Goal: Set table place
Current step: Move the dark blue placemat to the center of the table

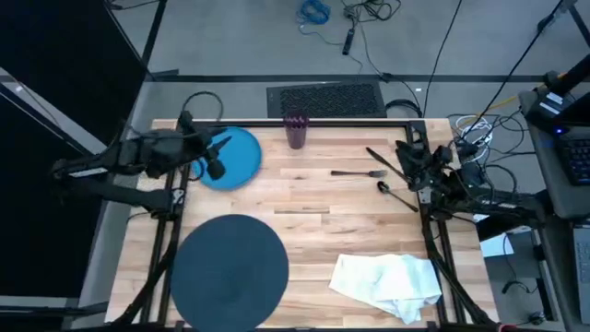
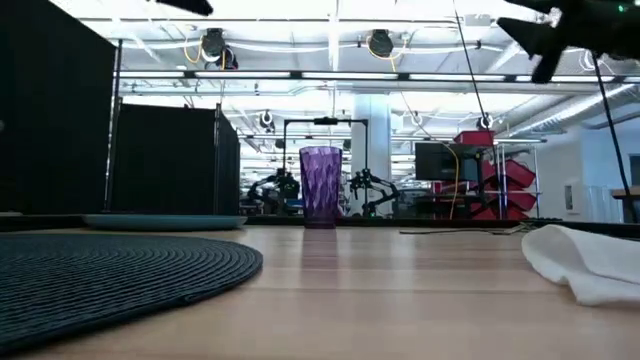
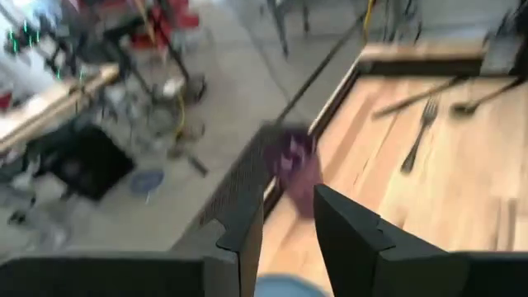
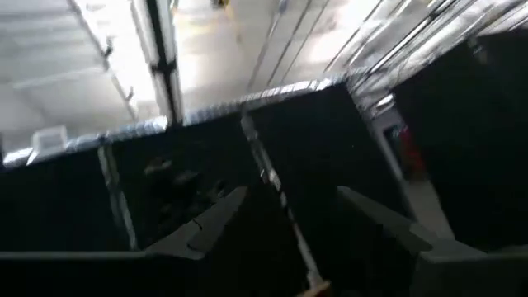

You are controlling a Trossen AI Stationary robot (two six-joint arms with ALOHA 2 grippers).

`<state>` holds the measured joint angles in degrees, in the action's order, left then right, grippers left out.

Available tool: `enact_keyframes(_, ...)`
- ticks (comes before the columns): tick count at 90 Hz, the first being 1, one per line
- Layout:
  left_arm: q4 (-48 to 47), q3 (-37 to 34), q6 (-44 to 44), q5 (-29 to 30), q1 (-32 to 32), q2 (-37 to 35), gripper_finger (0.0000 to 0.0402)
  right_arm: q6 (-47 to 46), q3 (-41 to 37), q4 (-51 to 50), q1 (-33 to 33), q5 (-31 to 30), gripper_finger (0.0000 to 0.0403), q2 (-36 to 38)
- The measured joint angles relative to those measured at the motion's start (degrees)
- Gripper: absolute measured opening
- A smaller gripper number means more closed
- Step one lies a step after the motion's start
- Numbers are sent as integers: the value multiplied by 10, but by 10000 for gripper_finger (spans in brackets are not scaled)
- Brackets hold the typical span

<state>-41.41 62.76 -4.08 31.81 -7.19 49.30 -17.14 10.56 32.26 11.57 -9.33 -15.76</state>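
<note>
Left fingers (image 1: 218, 155) hang narrowly parted right over the plate (image 1: 235, 159), holding nothing, probably lining up to carry it to the charger (image 1: 229, 272) nearer the tabletop's (image 1: 304, 217) front edge. Right fingers (image 1: 406, 157) sit beside the knife (image 1: 385, 164), fork (image 1: 358, 172) and spoon (image 1: 395, 195); they look spread and empty, so cutlery's likely waiting its turn.

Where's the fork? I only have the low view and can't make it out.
Observer: The fork lies flat on the wood, right of the purple cup.
Operator: Left hand?
Observer: The left hand is open, above the blue plate.
Operator: Plate on the charger yet?
Observer: No. It sits on bare wood, apart from the charger.
</note>
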Motion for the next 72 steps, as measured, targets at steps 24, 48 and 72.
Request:
enact_keyframes(24, -113, -27, 161, -67, -9, 38, 94, 43, 150, -8, -11, 107, 169, -279)
enact_keyframes(48, -121, -118, 286, -107, 42, 50, 94, 105, 310, -11, -74, 117, 169, -573)
enact_keyframes(72, -114, -185, 450, -145, 167, 53, 94, 121, 519, -167, -150, 216, 169, -767)
